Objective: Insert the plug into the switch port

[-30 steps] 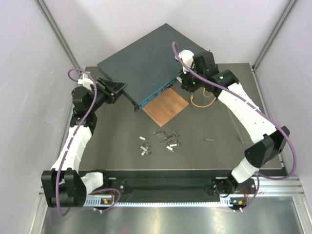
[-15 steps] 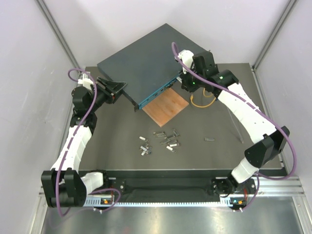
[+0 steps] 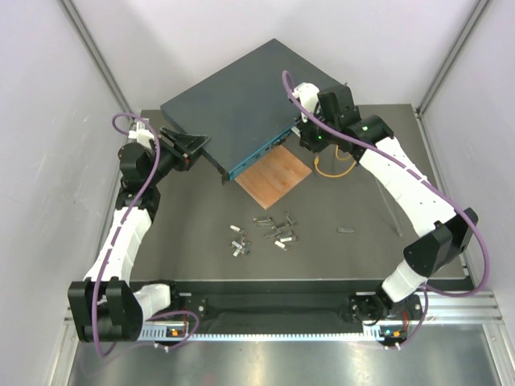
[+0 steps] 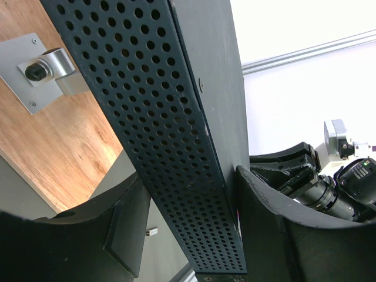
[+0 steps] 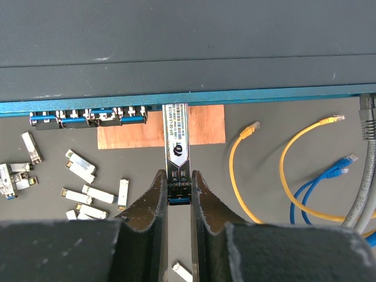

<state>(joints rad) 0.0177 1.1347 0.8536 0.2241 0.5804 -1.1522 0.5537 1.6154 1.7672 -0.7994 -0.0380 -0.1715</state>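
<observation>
Across the last second nothing is seen to have shifted in the top view: both arms and the switch (image 3: 233, 104) are found where they were, so the insertion is judged to be at a slow, fine stage or stalled at the port mouth

At the switch's left corner the left gripper (image 4: 194, 217) is set with a finger on each side of the perforated side wall, apparently clamped across it, so the switch is taken to be steadied against the push

At the switch's teal front face (image 5: 176, 101), just right of a row of filled ports (image 5: 88, 116), the plug (image 5: 176, 135) is held end-on, with its tip meeting the face; how deep it has entered cannot be told. The right gripper (image 5: 178, 194) is closed on the plug's rear end

A board (image 5: 205, 126) is seen lying under the switch's front edge, and loose yellow and blue cables (image 5: 282, 170) are seen to the right of the plug

A straight push in line with the port is judged to be what is left
</observation>
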